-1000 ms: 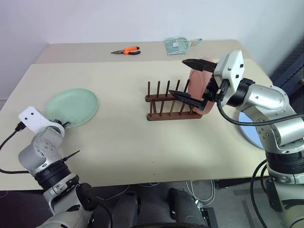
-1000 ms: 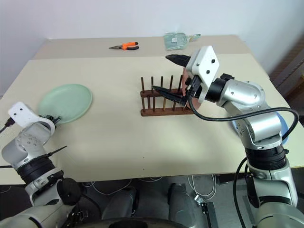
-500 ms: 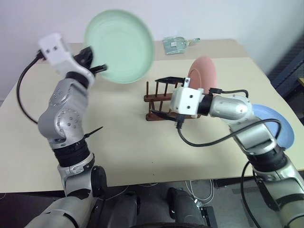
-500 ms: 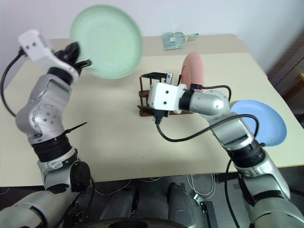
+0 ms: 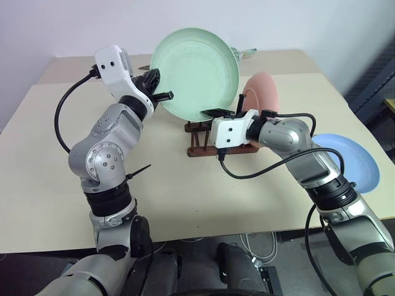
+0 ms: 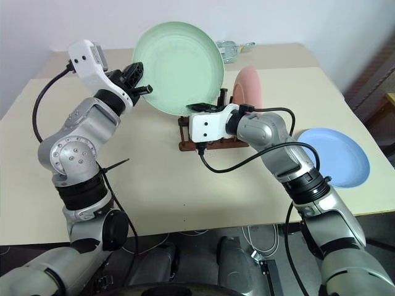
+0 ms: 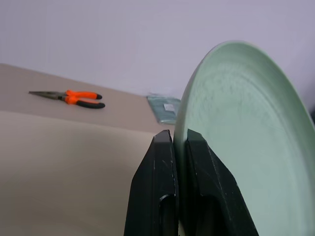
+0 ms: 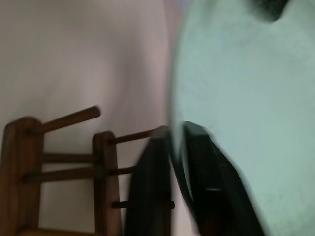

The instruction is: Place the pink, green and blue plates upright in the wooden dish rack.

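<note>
The mint green plate point(image 5: 196, 74) is held up on edge in the air over the left end of the wooden dish rack point(image 5: 202, 140). My left gripper point(image 5: 162, 87) is shut on its left rim, and the left wrist view shows both fingers point(image 7: 165, 162) pinching that rim. My right gripper point(image 5: 217, 113) is shut on the lower rim, with the plate edge point(image 8: 236, 98) between its fingers. The pink plate point(image 5: 262, 92) stands upright at the right end of the rack. The blue plate point(image 5: 349, 161) lies flat on the table at the right.
Orange-handled pliers point(image 7: 69, 97) and a clear bag point(image 6: 231, 46) lie on the far table behind the rack. The rack's pegs point(image 8: 59, 167) stand close under my right gripper. The table's right edge runs just past the blue plate.
My left arm lifted the green plate off the table and carried it right, over the rack. My right gripper left the pink plate in the rack, moved left and shut on the green plate's lower rim.
</note>
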